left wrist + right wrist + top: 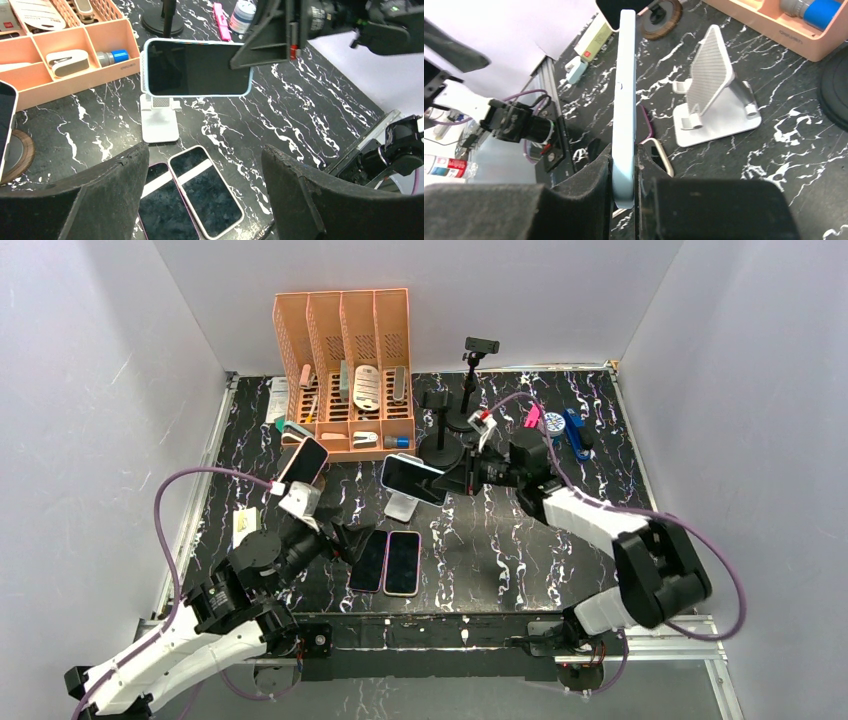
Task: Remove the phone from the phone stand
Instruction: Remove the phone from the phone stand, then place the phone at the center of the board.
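A phone [412, 478] in a light-blue case hangs in the air on its long edge, screen facing the arms. My right gripper [462, 478] is shut on its right end; in the right wrist view the fingers [599, 175] pinch the case's edge [625, 90]. The white phone stand [403, 507] sits on the table just below and behind it, its ribbed plate [711, 95] bare and apart from the phone. The left wrist view shows the phone [197, 67] above the stand [159, 120]. My left gripper [340, 540] is open and holds nothing, hovering near the table's front.
Two phones [369, 560] [403, 562] lie flat side by side under the left gripper. Another phone [303, 460] leans on a round stand at the left. An orange desk organizer [345, 370] stands at the back, with black stands [440, 430] and a small tripod camera [478, 350] beside it.
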You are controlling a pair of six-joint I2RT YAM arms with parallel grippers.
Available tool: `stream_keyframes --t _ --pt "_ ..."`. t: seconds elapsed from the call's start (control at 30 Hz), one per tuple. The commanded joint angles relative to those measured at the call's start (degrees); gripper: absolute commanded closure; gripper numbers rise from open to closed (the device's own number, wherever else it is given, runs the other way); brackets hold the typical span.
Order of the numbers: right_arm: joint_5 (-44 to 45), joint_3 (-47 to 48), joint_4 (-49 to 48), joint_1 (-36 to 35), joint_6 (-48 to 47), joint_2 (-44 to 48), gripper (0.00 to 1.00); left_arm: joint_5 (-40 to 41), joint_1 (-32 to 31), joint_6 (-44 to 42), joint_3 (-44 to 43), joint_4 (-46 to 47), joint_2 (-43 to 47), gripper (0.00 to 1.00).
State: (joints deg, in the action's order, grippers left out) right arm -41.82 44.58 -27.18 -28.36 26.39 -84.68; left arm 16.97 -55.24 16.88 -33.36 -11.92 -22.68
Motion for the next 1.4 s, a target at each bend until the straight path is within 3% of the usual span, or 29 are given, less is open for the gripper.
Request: stream_keyframes --t 0.0,0.27,0.7,0.9,1.17,1.37 --pt "-0.6 -4.2 -9.7 -0.2 6.1 11.2 0.99 3.2 0.0 -0.4 0.7 1.7 2.3 0.21" --pt "3.3 -14.5 -17.0 -0.3 17.4 26.3 0.99 3.3 0.0 0.9 2.7 6.3 3.7 0.21" --pt "12.5 -24.3 -38.4 -1.8 40.3 36.2 0.99 -7.0 0.0 21.1 4.3 32.6 -6.1 0.20" --pt "16.4 -25.4 -43.2 -5.1 43.0 36.7 0.99 -9.8 0.0 29.3 5.2 43.6 -12.4 0.21" --pt "20.6 -25.9 -46.0 -10.9 42.1 35.1 0.99 -10.9 0.0 32.5 3.6 48.5 -17.7 0.25" --pt "22.6 -26.4 -46.6 -13.2 41.0 34.7 0.99 -10.7 0.0 33.1 3.0 49.2 -18.2 0.38"
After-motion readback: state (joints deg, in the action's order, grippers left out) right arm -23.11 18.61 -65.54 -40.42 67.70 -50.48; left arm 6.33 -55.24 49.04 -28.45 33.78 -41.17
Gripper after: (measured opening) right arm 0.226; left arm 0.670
